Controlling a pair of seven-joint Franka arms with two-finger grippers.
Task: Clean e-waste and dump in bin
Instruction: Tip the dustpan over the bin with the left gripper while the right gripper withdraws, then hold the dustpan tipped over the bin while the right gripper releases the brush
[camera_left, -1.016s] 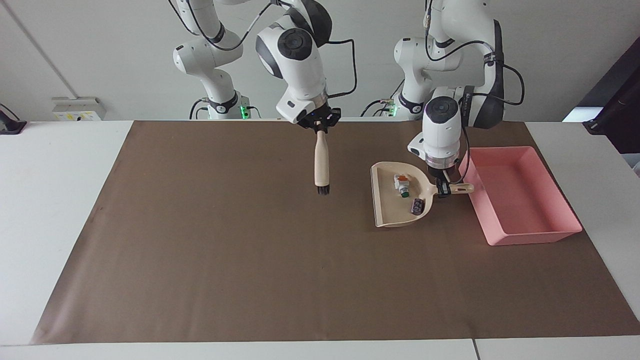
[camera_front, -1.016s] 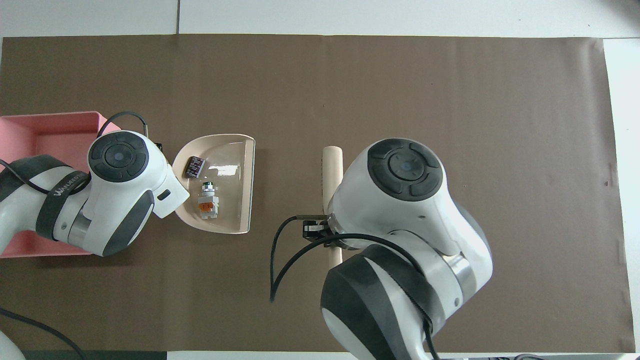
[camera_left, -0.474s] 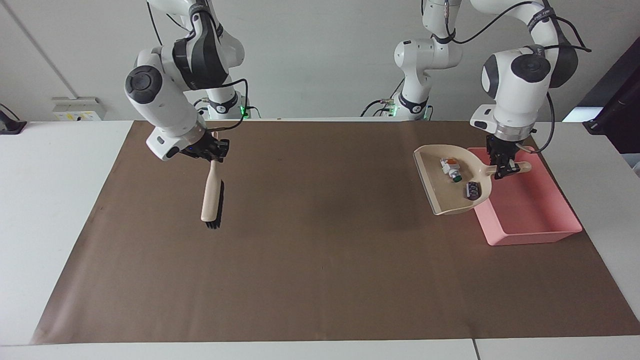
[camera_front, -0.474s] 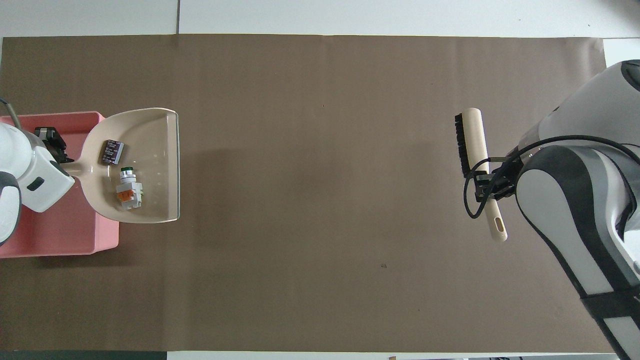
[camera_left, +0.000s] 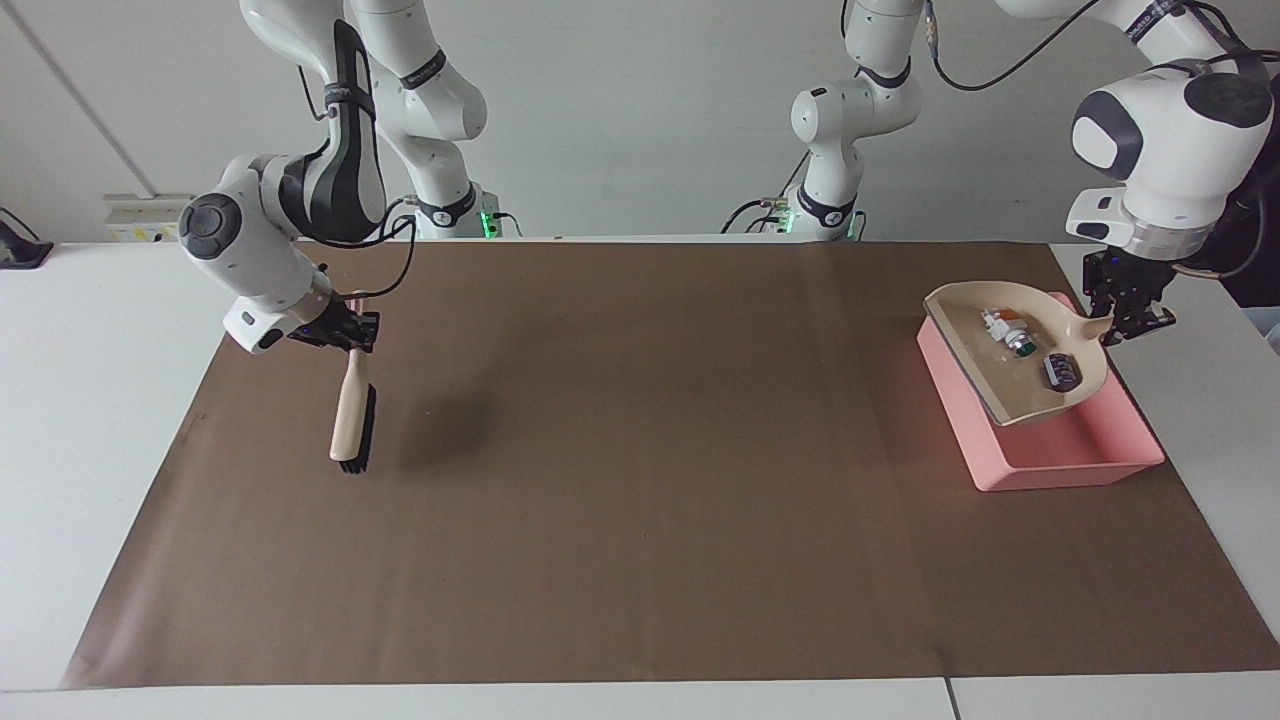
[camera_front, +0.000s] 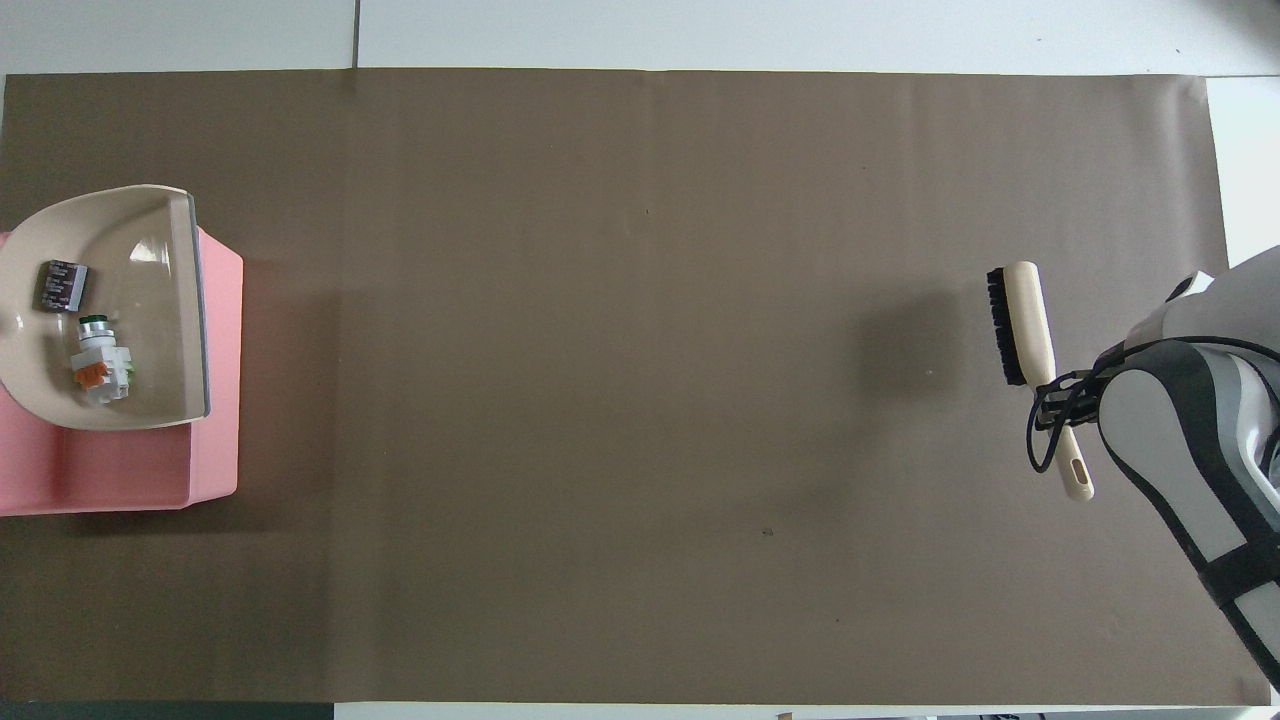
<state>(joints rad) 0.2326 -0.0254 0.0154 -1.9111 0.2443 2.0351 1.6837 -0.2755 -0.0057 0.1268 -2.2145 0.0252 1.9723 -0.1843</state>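
- Two small electronic parts, a white-and-green part (camera_left: 1005, 331) and a black block (camera_left: 1061, 371), lying in the dustpan (camera_left: 1020, 400), just beside the left gripper (camera_left: 1130, 328).
- Dustpan raised in the air over the pink bin (camera_left: 1060, 465), its handle pinched in the left gripper.
- Bin resting on the brown mat (camera_left: 640, 500) at the left arm's end, below that gripper.
- Brush (camera_left: 352, 420) hanging bristles-down under the right gripper (camera_left: 350, 335), clamped by its handle, above the mat at the right arm's end.
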